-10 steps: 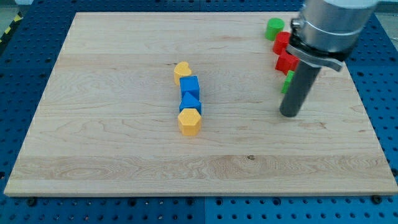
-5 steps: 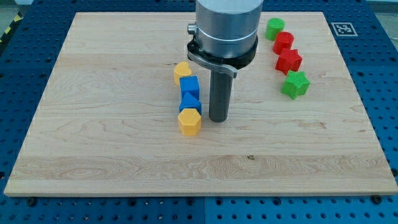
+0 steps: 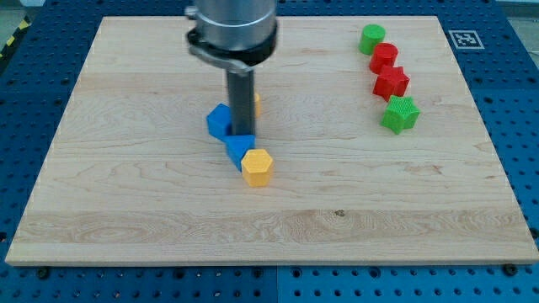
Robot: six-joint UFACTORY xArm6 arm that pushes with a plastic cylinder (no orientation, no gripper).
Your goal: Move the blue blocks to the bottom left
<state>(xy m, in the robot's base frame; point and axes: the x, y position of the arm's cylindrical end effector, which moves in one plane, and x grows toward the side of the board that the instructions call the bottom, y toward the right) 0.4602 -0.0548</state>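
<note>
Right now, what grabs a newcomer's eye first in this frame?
The big grey arm at the view's top centre, its dark rod coming down so my tip sits wedged among a blue cube, a blue block and a yellow hexagonal block mid-board. Next, the column of green and red blocks at the view's upper right, ending in a green star.
</note>
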